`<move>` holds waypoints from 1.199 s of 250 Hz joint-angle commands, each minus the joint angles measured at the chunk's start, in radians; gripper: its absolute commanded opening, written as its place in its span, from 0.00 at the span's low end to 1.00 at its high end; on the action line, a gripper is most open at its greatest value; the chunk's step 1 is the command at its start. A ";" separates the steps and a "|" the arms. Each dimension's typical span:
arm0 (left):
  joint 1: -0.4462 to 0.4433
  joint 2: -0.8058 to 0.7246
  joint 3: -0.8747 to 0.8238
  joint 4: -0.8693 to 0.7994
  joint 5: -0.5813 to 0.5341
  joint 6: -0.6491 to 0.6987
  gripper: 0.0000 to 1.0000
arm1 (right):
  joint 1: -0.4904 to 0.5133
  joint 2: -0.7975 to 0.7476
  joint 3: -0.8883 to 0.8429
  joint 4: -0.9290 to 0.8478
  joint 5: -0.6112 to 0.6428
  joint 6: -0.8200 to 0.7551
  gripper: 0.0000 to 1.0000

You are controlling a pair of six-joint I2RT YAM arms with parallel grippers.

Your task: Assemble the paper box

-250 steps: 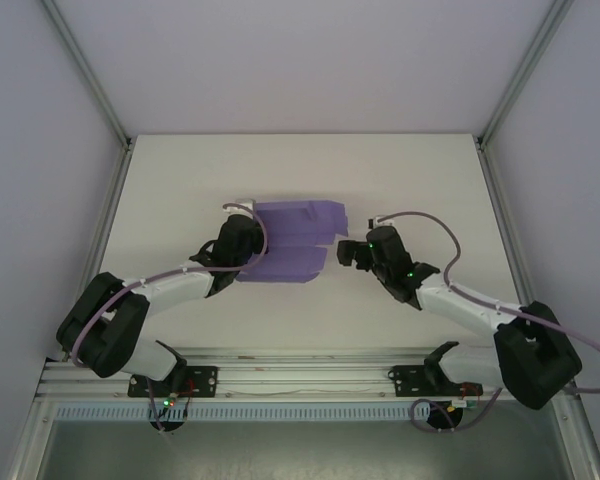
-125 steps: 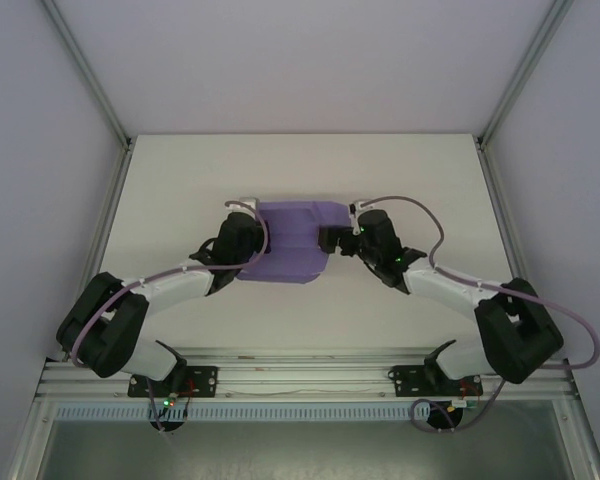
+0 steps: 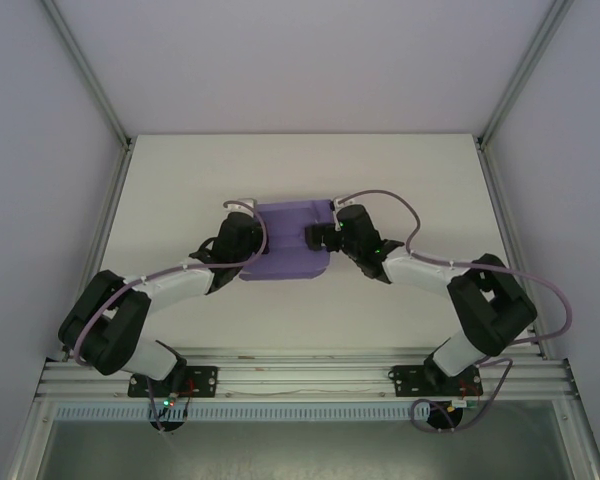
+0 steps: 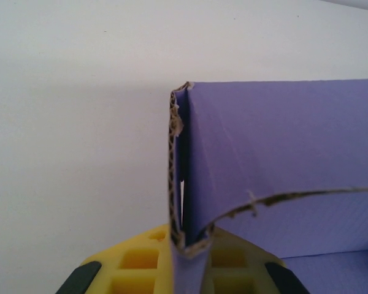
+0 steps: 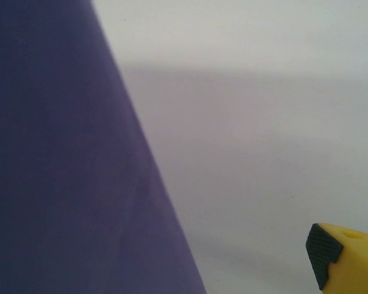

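The white table (image 3: pixel 180 180) carries the paper box (image 3: pixel 290 240) at its middle, between the two arms. It is a lavender corrugated piece, partly folded, lying on the tabletop; the top view does not show what, if anything, is inside. The left gripper (image 3: pixel 254 240) sits at the box's left edge, clamped tight on an upright doubled wall (image 4: pixel 181 184) – the yellow pads (image 4: pixel 135 257) pinch it from both sides. The right gripper (image 3: pixel 318 236) is at the box's right edge with its jaws spread wide – one yellow finger (image 5: pixel 346 257) stands clear of the purple panel (image 5: pixel 61 159), gripping nothing.
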 commanded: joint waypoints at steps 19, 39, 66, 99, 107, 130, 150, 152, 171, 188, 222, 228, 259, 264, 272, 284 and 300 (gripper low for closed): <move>-0.006 -0.009 0.033 0.003 -0.010 -0.019 0.00 | 0.007 -0.133 -0.053 -0.038 0.084 -0.029 1.00; 0.000 -0.012 0.030 -0.003 -0.020 -0.015 0.00 | 0.005 -0.245 -0.101 -0.086 0.071 -0.042 1.00; 0.015 -0.011 0.027 -0.011 -0.031 -0.002 0.00 | 0.003 -0.408 -0.161 -0.179 0.048 -0.064 0.99; 0.027 -0.017 0.007 0.033 0.021 0.047 0.00 | -0.018 -0.636 -0.249 -0.212 0.014 -0.050 1.00; 0.027 -0.019 0.003 0.042 0.039 0.067 0.00 | -0.040 -0.683 -0.264 -0.221 -0.012 -0.045 1.00; 0.029 -0.027 -0.010 0.066 0.064 0.103 0.00 | -0.137 -0.777 -0.290 -0.237 -0.101 -0.018 1.00; 0.031 -0.031 -0.014 0.072 0.073 0.118 0.00 | -0.240 -0.799 -0.298 -0.246 -0.231 -0.011 0.94; 0.031 -0.031 -0.014 0.073 0.074 0.119 0.00 | -0.250 -0.798 -0.297 -0.246 -0.245 -0.012 0.93; 0.031 -0.034 -0.017 0.075 0.088 0.125 0.00 | -0.320 -0.767 -0.294 -0.231 -0.370 -0.024 0.88; 0.031 -0.038 -0.023 0.085 0.102 0.125 0.00 | -0.346 -0.714 -0.281 -0.208 -0.462 -0.057 0.83; 0.031 -0.042 -0.025 0.088 0.112 0.127 0.00 | -0.350 -0.575 -0.217 -0.186 -0.585 -0.139 0.68; 0.031 -0.042 -0.024 0.085 0.113 0.128 0.00 | -0.350 -0.551 -0.204 -0.180 -0.602 -0.142 0.66; 0.031 -0.044 -0.026 0.084 0.116 0.129 0.00 | -0.351 -0.425 -0.138 -0.180 -0.744 -0.194 0.67; 0.030 -0.045 -0.026 0.086 0.114 0.129 0.00 | -0.350 -0.409 -0.128 -0.181 -0.770 -0.207 0.67; 0.030 -0.044 -0.026 0.086 0.113 0.130 0.00 | -0.350 -0.381 -0.114 -0.180 -0.811 -0.224 0.68; 0.031 -0.042 -0.026 0.084 0.113 0.129 0.00 | -0.349 -0.344 -0.098 -0.173 -0.856 -0.231 0.68; 0.030 -0.042 -0.025 0.087 0.123 0.130 0.00 | -0.349 -0.301 -0.066 -0.187 -0.897 -0.247 0.65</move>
